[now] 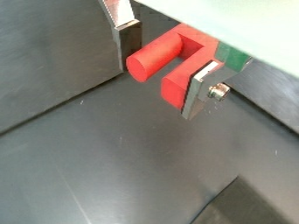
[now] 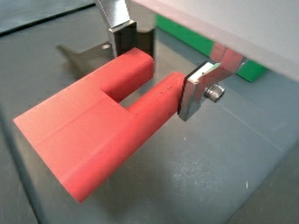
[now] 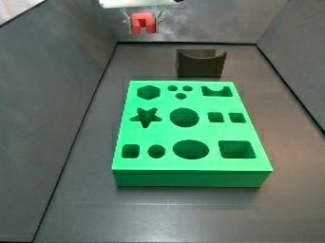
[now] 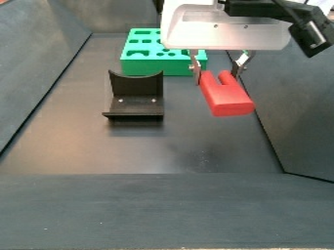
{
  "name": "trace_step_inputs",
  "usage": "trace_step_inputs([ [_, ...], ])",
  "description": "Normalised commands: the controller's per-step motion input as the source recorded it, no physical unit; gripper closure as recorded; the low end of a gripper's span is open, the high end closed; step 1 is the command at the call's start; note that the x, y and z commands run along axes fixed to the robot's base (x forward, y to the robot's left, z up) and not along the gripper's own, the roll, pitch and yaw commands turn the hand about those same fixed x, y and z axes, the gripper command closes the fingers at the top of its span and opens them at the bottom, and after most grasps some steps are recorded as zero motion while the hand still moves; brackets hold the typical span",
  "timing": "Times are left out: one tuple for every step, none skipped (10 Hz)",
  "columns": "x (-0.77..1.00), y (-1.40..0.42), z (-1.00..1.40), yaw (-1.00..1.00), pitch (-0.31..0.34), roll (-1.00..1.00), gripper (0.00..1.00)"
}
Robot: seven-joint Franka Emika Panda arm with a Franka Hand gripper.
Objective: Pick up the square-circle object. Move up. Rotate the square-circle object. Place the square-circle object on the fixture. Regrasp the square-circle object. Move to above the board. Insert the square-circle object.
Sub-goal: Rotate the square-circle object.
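Gripper (image 4: 217, 70) hangs above the floor, jaws clamped on the red block (image 4: 225, 92) and lifting it clear. In a side view the block (image 3: 143, 21) is at 11 o'clock from the fixture (image 3: 200, 63), well beyond the board (image 3: 188, 130).

Gripper (image 4: 218, 66) is up off the floor, jaws closed on the square-circle object (image 4: 225, 92), which hangs between them. In a side view the fixture (image 3: 200, 63) stands on the floor just behind the board (image 3: 191, 133), gripper further back above both.
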Motion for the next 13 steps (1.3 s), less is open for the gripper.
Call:
trace_step_inputs([
  [-0.03, -0.06, -0.01, -1.0, -0.001, 0.0, 1.0],
  [-0.02, -0.03, 0.0, -1.0, -0.002, 0.0, 1.0],
  [-0.02, -0.02, 0.0, -1.0, -0.002, 0.0, 1.0],
  [-0.01, -0.01, 0.01, -1.0, -0.002, 0.0, 1.0],
  [-0.01, 0.0, 0.01, -1.0, -0.002, 0.0, 1.0],
  [-0.01, 0.0, 0.01, -1.0, -0.002, 0.0, 1.0],
  [-0.01, 0.0, 0.01, -1.0, -0.002, 0.0, 1.0],
  [-0.01, 0.0, 0.01, -1.0, -0.003, 0.0, 1.0],
  [-0.01, 0.01, 0.01, -1.0, -0.003, 0.0, 1.0],
  [-0.01, 0.01, 0.01, -1.0, -0.003, 0.0, 1.0],
  [-0.01, 0.01, 0.01, -1.0, -0.003, 0.0, 1.0],
  [-0.01, 0.01, 0.01, -1.0, -0.003, 0.0, 1.0],
  [-0.01, 0.01, 0.01, -1.0, -0.003, 0.0, 1.0],
])
